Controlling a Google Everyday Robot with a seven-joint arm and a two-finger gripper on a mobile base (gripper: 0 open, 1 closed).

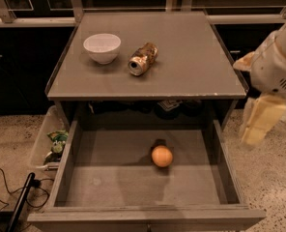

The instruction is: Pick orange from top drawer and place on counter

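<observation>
— Orange (162,156), the small smooth round one: where does it sit?
— On the flat floor of the wide shallow grey top drawer (109,178), which is pulled out. It lies right of centre and touches no wall.
— And the pale yellow gripper (260,122)?
— Outside the drawer's right wall, beside the square grey-brown counter (181,66). Spread or clenched, I cannot tell.
— Which way must it go?
— From the gripper the orange lies leftward in the view and lower, past that wall. A sphere has no long axis, so I judge any approach angle serves.
</observation>
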